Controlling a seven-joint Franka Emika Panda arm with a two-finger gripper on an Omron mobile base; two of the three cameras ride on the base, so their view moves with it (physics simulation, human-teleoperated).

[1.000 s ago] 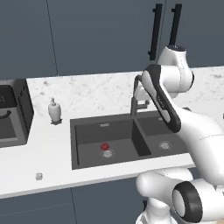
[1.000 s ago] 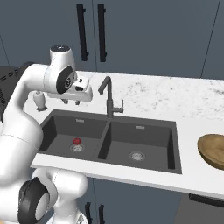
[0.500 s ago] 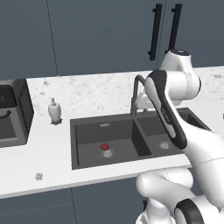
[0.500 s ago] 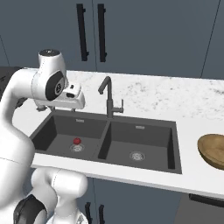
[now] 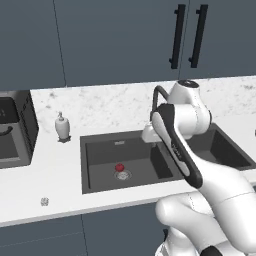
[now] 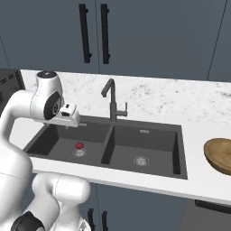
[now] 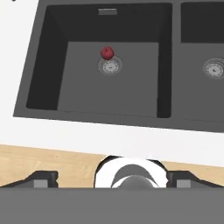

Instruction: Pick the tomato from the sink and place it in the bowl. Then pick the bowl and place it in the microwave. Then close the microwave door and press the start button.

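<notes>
Overall, white marble counter [image 6: 171, 97], dark cabinets [image 6: 153, 36].

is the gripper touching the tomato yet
Apart. In the hand view the tomato lies far off on the sink floor by the drain, while the open fingers sit at the frame bottom, with counter between.

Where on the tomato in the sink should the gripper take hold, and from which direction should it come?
Probably from straight above, fingers closing across the middle of the tomato. It is a small round ball lying on the floor of the left basin of the sink, beside the drain, so the basin walls hinder a sideways approach.
</notes>
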